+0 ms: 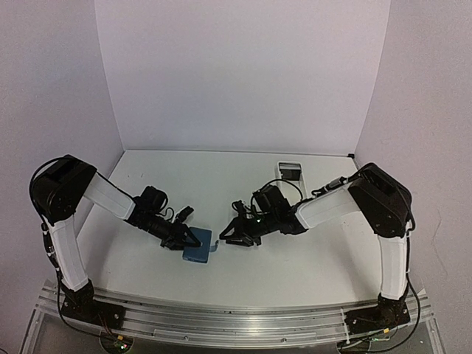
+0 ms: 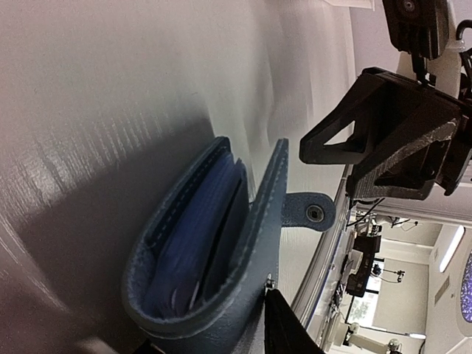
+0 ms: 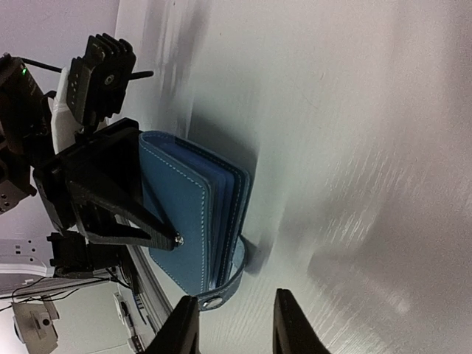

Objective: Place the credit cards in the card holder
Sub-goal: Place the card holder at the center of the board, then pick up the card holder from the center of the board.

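Right now the blue card holder (image 1: 198, 253) lies on the white table (image 1: 295, 262), near the front edge and about midway between the two arms. It gapes a little, with its paler blue pockets fanned, and its snap tab (image 2: 310, 212) sticks out towards the right arm. The left gripper (image 1: 190, 240) is right against it, one finger (image 2: 284, 332) touching the outer flap. Whether it is actually pinching that flap I can't tell. The right gripper (image 1: 230, 236) hovers just beside the tab, its fingers (image 3: 291, 324) parted with nothing between them. A white tray (image 1: 289, 165) sits well apart at the table's far edge.
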You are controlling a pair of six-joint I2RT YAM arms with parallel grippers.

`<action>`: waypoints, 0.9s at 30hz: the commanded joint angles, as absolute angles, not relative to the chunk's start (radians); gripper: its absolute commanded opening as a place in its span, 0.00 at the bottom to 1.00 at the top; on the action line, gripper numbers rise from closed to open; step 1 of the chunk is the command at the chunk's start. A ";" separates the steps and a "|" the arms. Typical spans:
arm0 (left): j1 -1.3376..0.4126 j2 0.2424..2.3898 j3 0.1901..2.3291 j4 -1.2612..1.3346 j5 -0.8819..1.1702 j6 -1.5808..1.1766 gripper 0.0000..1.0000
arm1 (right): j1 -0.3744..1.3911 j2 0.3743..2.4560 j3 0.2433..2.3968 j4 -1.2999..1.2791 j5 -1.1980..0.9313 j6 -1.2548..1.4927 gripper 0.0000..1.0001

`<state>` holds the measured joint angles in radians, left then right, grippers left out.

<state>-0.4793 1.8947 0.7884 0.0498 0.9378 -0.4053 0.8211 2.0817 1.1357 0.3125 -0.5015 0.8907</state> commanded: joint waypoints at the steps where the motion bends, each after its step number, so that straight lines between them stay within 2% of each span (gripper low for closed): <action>1: -0.479 1.908 0.791 -0.087 0.800 -0.394 0.35 | 0.827 2.109 1.150 0.276 -0.545 0.871 0.27; 5: -0.478 1.894 0.808 -0.135 0.807 -0.389 0.39 | 0.831 2.126 1.122 0.324 -0.560 0.906 0.27; 11: -0.462 1.877 0.818 -0.208 0.804 -0.371 0.39 | 0.842 2.171 1.112 0.408 -0.563 0.926 0.29; 21: -0.466 1.917 0.797 -0.032 0.819 -0.408 0.01 | 0.850 2.262 1.112 0.580 -0.566 0.981 0.31; 27: -0.472 1.918 0.741 0.090 0.852 -0.449 0.00 | 0.864 2.303 1.118 0.638 -0.561 1.002 0.32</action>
<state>-0.4618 1.8854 0.7881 0.0102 0.9447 -0.4250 0.8476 2.2369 1.1183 0.6554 -0.5847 0.9760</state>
